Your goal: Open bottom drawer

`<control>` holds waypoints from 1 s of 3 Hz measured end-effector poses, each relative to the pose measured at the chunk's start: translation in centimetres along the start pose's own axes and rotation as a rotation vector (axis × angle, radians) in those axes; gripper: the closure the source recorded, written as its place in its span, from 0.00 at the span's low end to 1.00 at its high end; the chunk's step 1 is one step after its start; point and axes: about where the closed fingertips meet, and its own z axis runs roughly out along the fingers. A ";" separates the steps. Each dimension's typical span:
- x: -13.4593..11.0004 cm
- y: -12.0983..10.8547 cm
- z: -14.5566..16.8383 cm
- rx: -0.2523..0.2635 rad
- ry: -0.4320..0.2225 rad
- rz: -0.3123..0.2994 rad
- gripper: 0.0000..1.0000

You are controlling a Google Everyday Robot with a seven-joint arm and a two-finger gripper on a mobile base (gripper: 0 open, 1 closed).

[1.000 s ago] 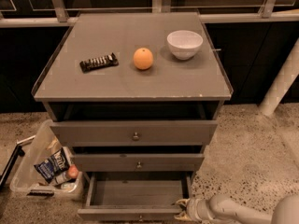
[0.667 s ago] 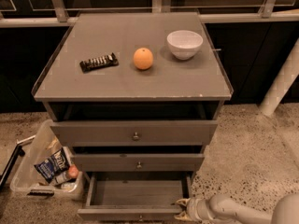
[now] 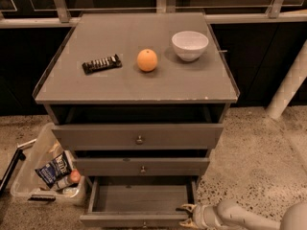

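While bottom drawer [image 3: 125,219] stands pulled out | gripper [image 3: 186,215] at its right front corner | closure: cannot tell

My hand [image 3: 188,215] sits at the right front corner of the bottom drawer [image 3: 144,199]; floor [image 3: 254,152] to the right lies open, a bin [image 3: 34,152] crowds its left.

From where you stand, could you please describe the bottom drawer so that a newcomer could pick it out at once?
Find the grey cabinet with an orange on top; three drawers stack down its front. The bottom drawer is the lowest, with the tool at its right front corner. Unlike the two above, it is pulled far out, inside showing.
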 end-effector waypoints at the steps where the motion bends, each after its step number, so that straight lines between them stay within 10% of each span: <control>1: 0.1 1.0 -0.3 -0.010 -0.016 0.002 0.85; 2: -0.1 0.9 -0.5 -0.011 -0.016 0.002 1.00; 3: -0.1 0.9 -0.5 -0.011 -0.016 0.002 0.82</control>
